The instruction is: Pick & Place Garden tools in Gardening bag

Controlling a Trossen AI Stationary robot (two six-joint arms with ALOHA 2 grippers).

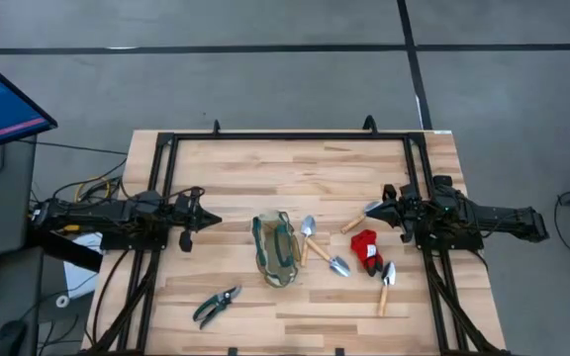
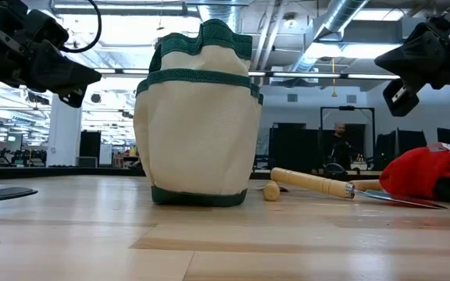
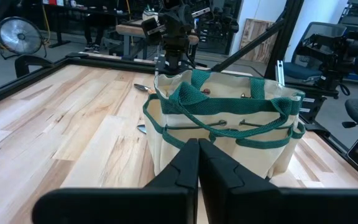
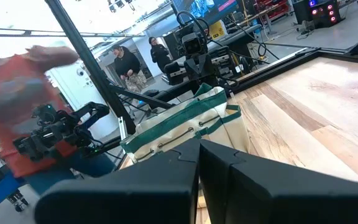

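a: one gardening bag (image 1: 275,248) stands upright near the middle of the wooden table (image 1: 265,173); cream and olive fabric, green edging and handles; in the low view it rises tall at centre, its mouth open upward.

b: and the tools; where do they lie?

a: all on the table, outside the bag; two silver trowels (image 1: 323,249) with pale wooden handles lie just beside the bag on the side of the right arm, crossing near each other; a red item (image 1: 365,248) lies a little farther out; another silver-headed tool (image 1: 387,286) with a wooden handle lies near the red item, toward the table's near edge; one more wooden handle (image 1: 354,222) lies close under the right gripper.

b: the shears?

a: dark-handled pruning shears (image 1: 217,306) lie apart from the rest, near the front edge, on the left arm's side of the bag.

b: the grippers; what are they doing?

a: left gripper (image 1: 212,222) hangs above the table on its own side, pointing at the bag, fingers pressed together with nothing between them; its wrist view shows the closed fingers (image 3: 188,163) aimed at the bag's side; right gripper (image 1: 372,209) hangs on the opposite side, also closed and empty, pointing toward the bag.

b: anything beyond the table?

a: people (image 4: 127,62) stand in the room behind.
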